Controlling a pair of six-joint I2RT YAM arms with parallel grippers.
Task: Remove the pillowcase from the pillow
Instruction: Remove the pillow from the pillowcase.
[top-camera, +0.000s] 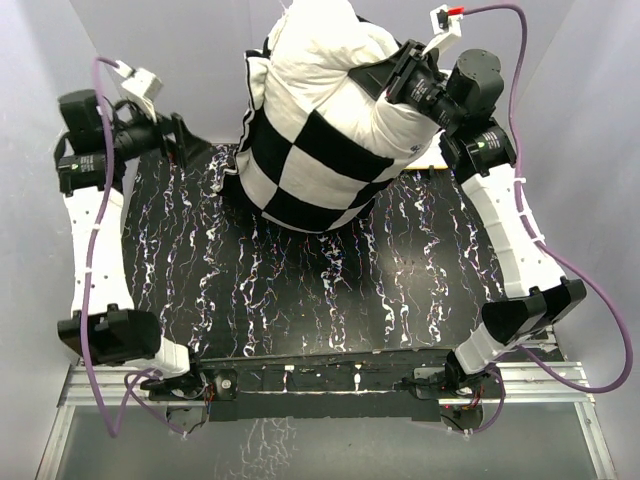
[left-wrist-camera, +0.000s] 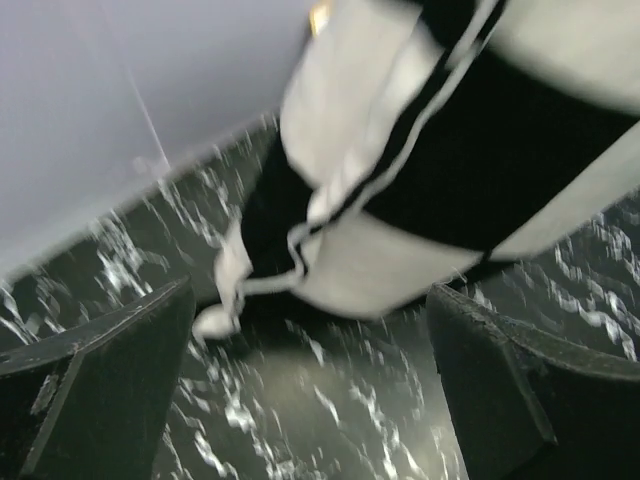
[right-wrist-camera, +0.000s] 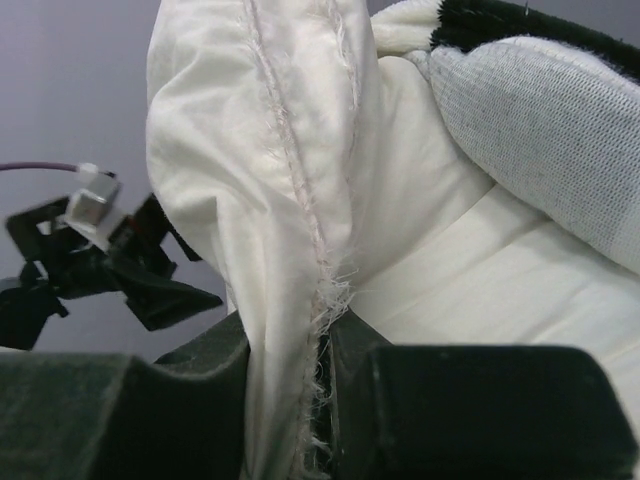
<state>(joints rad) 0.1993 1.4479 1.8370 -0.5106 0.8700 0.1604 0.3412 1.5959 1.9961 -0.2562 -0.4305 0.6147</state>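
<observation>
Your right hand (top-camera: 393, 82) was clamped on a frayed seam of the pillow (top-camera: 325, 55), its fingers (right-wrist-camera: 480, 410) pinching the white cloth between them in the right wrist view. The pillow was upright at the far middle of the desk (top-camera: 300, 300). Its bare white top stuck out above the pillowcase (top-camera: 310, 175), which wrapped only the lower part, down near the desk top. Just beside your grip the pillowcase's edge was folded back, showing a pale knit lining under a black plush rim. Your left hand (top-camera: 192, 143) had its fingers (left-wrist-camera: 110, 380) wide apart and held nothing. It hung high over the desk just left of the pillowcase, pointing at it without touching it. In the blurred left wrist view, a black-and-white corner of the pillowcase with a white piped edge showed between the two fingers, beyond their tips
</observation>
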